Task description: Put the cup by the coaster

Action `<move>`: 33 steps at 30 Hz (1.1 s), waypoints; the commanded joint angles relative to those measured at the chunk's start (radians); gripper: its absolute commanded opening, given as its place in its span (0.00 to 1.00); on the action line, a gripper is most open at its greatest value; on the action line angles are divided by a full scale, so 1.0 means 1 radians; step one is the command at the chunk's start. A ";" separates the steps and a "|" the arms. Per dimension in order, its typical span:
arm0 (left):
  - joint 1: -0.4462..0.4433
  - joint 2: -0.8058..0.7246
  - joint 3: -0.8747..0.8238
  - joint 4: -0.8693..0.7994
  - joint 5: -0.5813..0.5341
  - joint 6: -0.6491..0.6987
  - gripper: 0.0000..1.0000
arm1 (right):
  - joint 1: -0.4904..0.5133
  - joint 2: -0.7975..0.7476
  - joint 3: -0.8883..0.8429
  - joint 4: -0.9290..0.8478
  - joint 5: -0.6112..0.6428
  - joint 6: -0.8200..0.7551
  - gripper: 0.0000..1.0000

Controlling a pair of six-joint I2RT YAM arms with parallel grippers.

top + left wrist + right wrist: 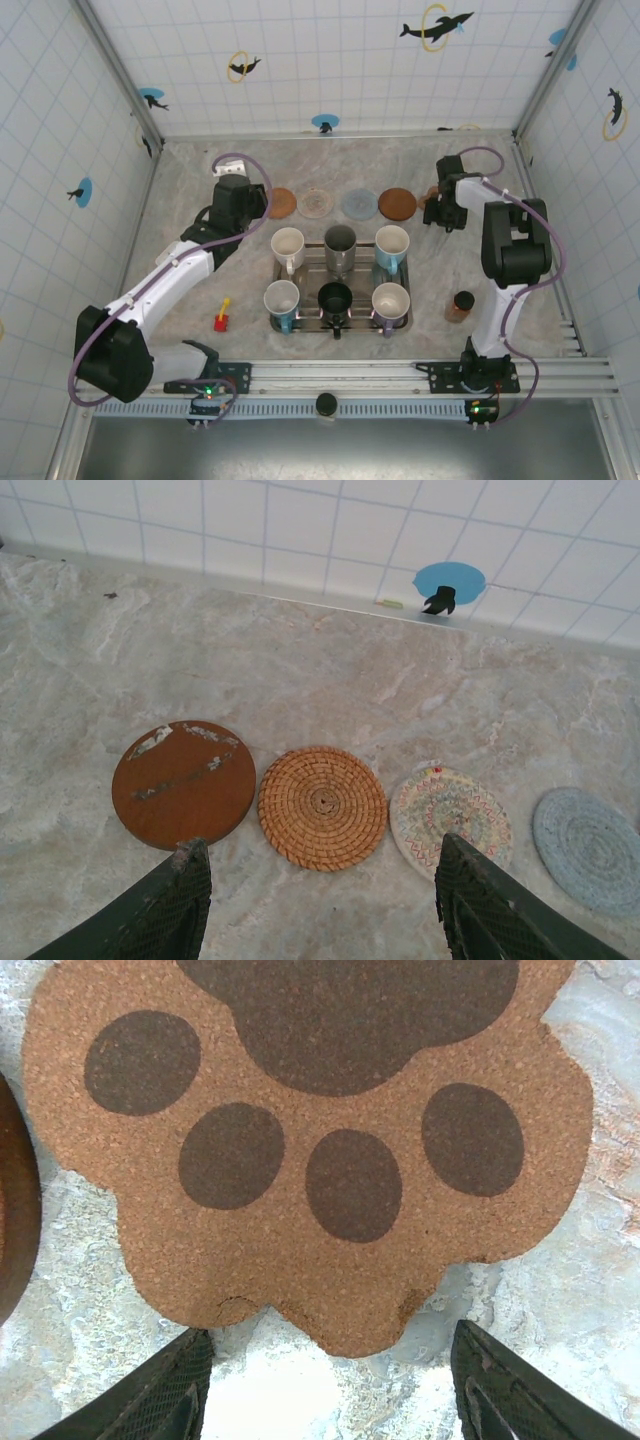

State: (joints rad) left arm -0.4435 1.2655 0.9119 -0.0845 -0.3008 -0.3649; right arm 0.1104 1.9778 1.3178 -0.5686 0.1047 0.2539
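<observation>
Your right pincer (330,1332) hangs low over the cork paw-print coaster (300,1150) at the right end of the coaster row, jaws apart and nothing between them. Your left pincer (320,845) is also apart and empty, above the brown disc coaster (183,783) and the rattan coaster (322,807).

No cup is in hand. All six cups sit packed in the metal tray (357,318) mid-tabletop, on the near side of the coaster row and apart from both pincers.

The step in hand looks like grasping the cork coaster. When fetching a cup from the right, the teal cup (392,245) at the tray's far right corner is the closest choice.
- Come down from above with one finger inside the rim and one outside.
- Grip on the side away from its neighbours and its handle.
- Lift straight up until it clears the other cups, and only then travel.
- Set it on bare tabletop just beside the coaster, not on it.
- Open only once the base sits flat.

You'll find no readable writing. The paw print and the dolphin stickers (435,27) on the tiled walls are pictures only, and no cup shows a legible label.
</observation>
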 commanded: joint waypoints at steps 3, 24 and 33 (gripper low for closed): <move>0.008 0.014 0.022 -0.014 -0.009 -0.002 0.60 | 0.002 0.003 0.013 -0.026 0.006 0.000 0.64; 0.059 0.092 0.032 -0.026 0.053 -0.028 0.62 | 0.136 -0.254 0.083 -0.089 0.041 0.007 0.65; 0.096 0.157 0.028 -0.012 0.081 -0.049 0.62 | 0.232 -0.280 0.155 -0.103 0.034 0.006 0.65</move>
State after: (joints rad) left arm -0.3630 1.3994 0.9184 -0.1074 -0.2401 -0.3889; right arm 0.3241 1.7405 1.4300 -0.6479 0.1345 0.2543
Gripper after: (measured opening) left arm 0.615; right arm 0.652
